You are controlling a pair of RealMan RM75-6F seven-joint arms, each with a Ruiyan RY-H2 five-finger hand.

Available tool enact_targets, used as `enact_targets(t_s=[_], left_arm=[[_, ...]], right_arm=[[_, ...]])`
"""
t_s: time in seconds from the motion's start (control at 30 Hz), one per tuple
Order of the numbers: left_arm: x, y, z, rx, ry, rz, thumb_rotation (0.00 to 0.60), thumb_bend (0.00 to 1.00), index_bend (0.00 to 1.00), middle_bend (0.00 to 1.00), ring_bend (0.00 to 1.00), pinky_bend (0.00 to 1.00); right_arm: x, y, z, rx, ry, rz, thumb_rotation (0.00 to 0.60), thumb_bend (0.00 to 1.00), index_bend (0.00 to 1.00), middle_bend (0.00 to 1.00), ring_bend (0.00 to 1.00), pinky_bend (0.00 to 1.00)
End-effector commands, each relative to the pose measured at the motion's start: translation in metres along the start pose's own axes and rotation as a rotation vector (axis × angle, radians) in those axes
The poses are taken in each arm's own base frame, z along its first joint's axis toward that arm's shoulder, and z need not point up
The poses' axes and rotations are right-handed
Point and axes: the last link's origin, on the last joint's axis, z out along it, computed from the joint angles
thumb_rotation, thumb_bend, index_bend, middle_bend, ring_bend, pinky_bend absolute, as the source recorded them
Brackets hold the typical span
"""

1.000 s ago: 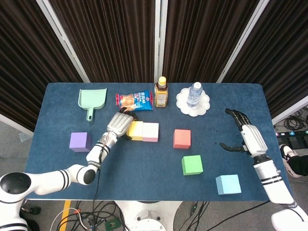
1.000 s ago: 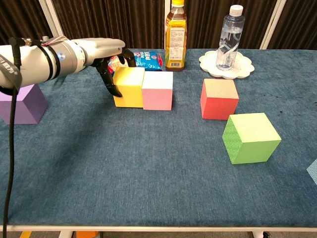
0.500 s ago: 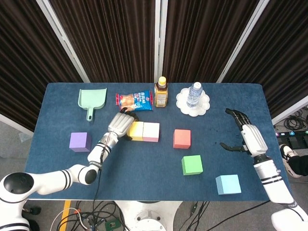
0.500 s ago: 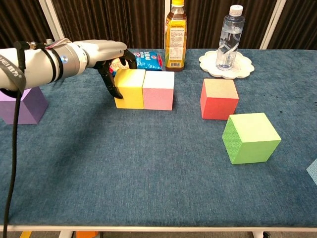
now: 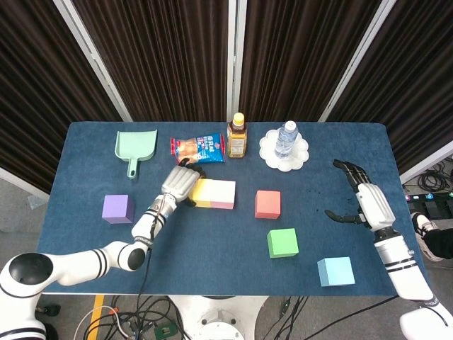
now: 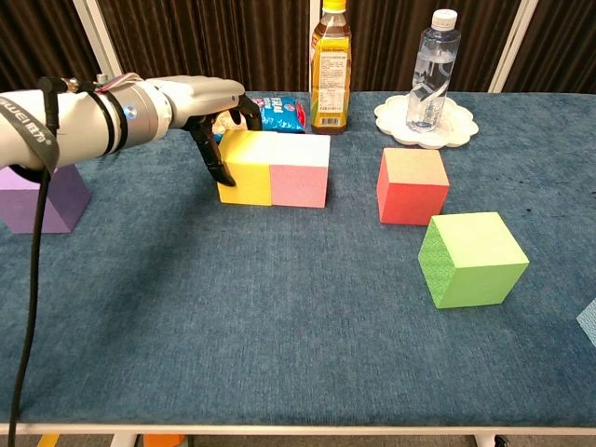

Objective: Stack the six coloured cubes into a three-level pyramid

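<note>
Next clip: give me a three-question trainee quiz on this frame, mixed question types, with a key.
1. True or false: the yellow cube and the pink cube stand side by side, touching.
2. Which cube lies nearest the right hand? A) purple B) light blue C) yellow
3. Fill in: the water bottle stands on a white ____.

Key
1. True. No gap shows between them in either view, with the left hand at the yellow cube's outer side.
2. B. The light blue cube sits below that hand in the head view; the purple cube is far across the table.
3. Plate.
</note>
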Motion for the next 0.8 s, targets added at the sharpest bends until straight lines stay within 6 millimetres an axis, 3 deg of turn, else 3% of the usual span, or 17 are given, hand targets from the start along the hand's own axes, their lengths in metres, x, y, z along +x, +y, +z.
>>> enact_targets(t_s=[0.03, 0.8], left_arm=[[0.0, 0.001, 0.0, 0.0, -0.001, 0.0, 0.6, 0.12, 0.35, 0.22, 0.19, 0.09], [0.007, 0.001, -0.012, 0.011, -0.031, -0.087, 0.6, 0.12, 0.11, 0.19, 0.19, 0.09]], right_arm=[[0.0, 0.0, 0.0, -0.001, 0.001, 0.002, 0.6, 0.1, 0.0, 0.1, 0.0, 0.0], [-0.002, 0.003, -0.002, -0.007, -0.016, -0.003, 0.6, 0.11, 0.0, 0.1, 0.0, 0.0]])
